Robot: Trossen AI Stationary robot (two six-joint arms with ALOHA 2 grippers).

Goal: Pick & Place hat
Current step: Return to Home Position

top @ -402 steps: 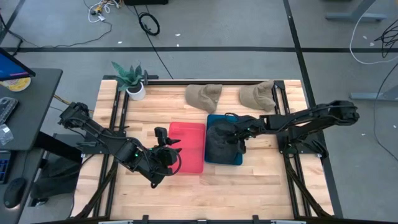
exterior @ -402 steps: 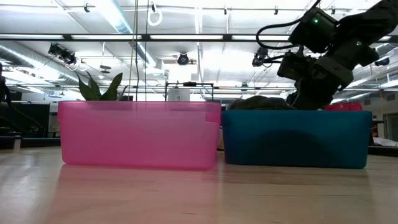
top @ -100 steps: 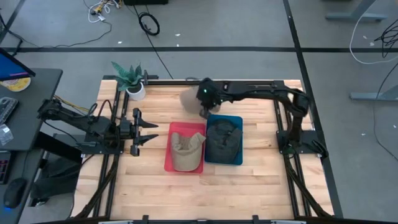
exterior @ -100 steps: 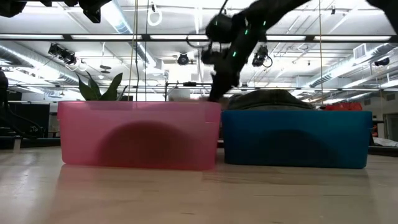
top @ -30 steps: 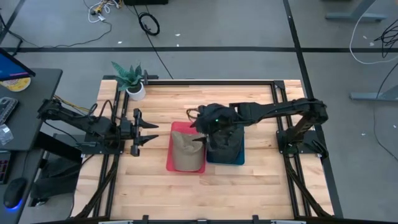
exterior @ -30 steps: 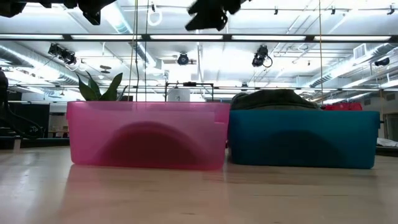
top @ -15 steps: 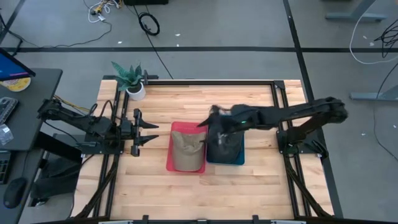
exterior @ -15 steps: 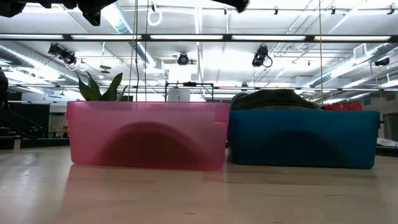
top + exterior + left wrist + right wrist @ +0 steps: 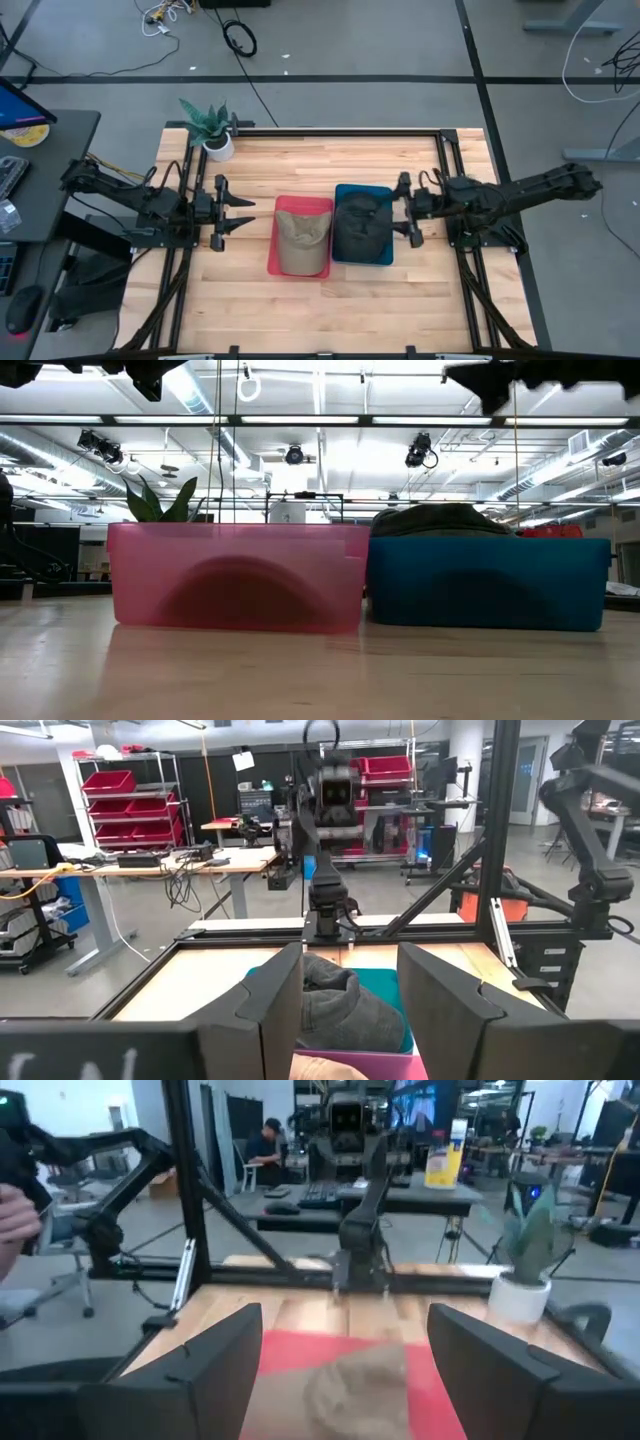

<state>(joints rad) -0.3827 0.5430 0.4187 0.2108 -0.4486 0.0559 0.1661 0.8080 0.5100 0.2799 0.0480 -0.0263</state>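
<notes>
Right end effector (image 9: 406, 210) now beside bin (image 9: 362, 188)

No legible text, labels, brands, numbers or signs in view except white letters on left gripper

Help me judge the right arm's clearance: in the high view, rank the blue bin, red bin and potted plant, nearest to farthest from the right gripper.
From the right gripper, open:
1. blue bin, just beside it.
2. red bin, beyond the blue bin.
3. potted plant, far left corner.
</notes>
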